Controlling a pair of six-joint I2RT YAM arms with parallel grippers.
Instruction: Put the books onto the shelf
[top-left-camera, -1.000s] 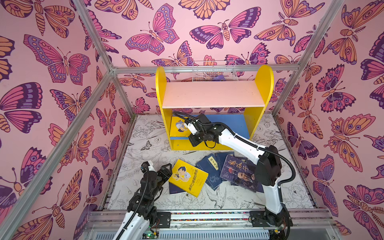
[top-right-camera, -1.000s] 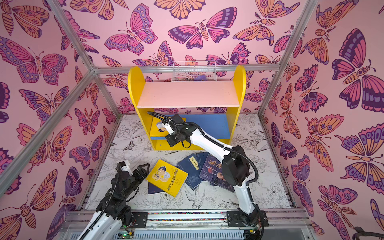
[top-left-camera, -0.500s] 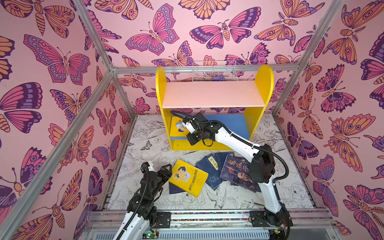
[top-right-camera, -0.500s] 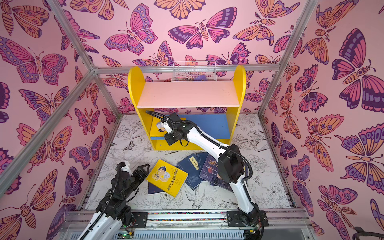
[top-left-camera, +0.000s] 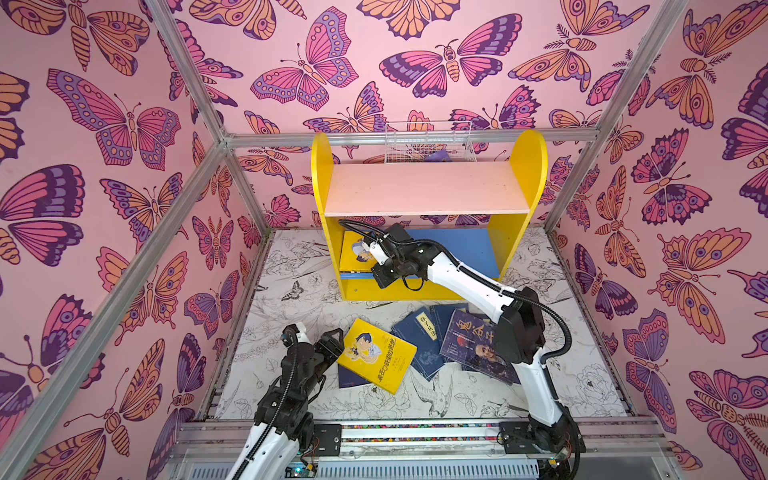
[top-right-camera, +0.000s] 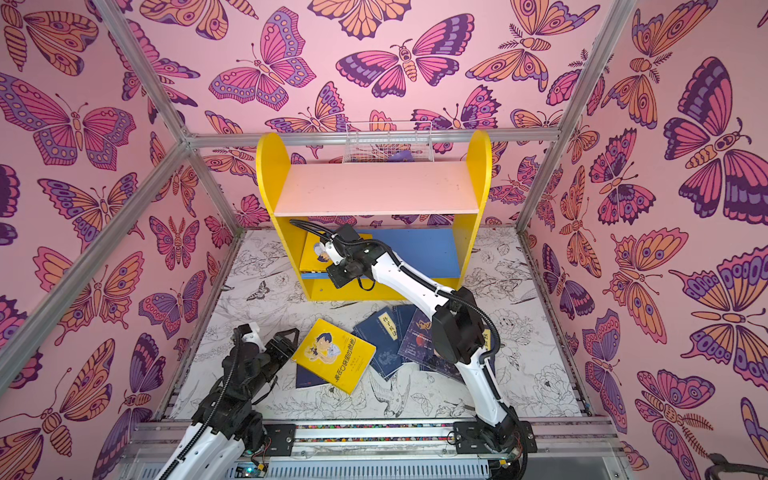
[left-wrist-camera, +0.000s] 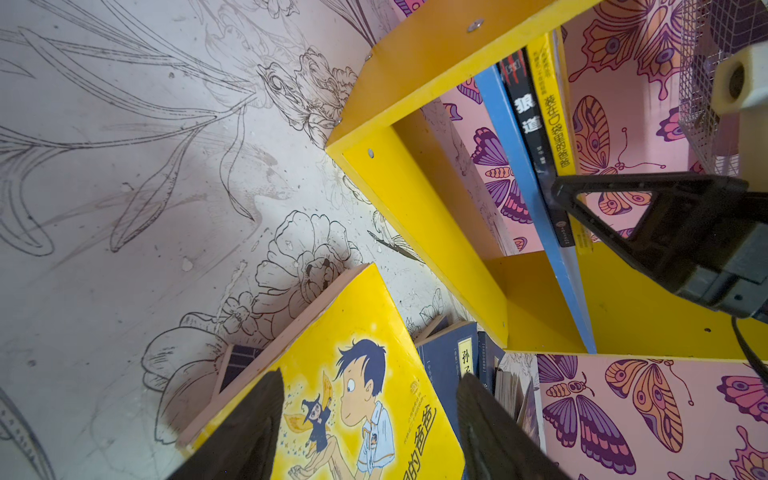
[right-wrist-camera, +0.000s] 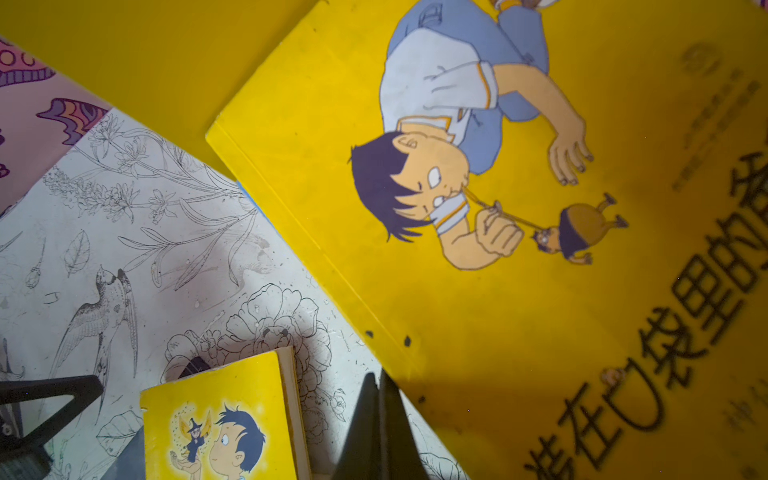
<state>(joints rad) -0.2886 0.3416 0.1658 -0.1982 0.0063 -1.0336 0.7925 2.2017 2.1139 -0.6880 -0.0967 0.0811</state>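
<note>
The shelf stands at the back. On its blue lower board, at the left, a yellow cartoon book lies flat on a black book. My right gripper is shut with nothing in it, its tips at the front edge of that stack. Loose books lie on the floor: a yellow one, navy ones and a dark portrait one. My left gripper is open over the floor yellow book's left edge.
A white wire basket hangs behind the shelf's pink upper board. The right arm reaches over the floor books. Butterfly-patterned walls and metal frame posts close in the floor on three sides.
My right gripper has shifted a little to the left along the front of the shelf's lower board. The left arm has not moved.
</note>
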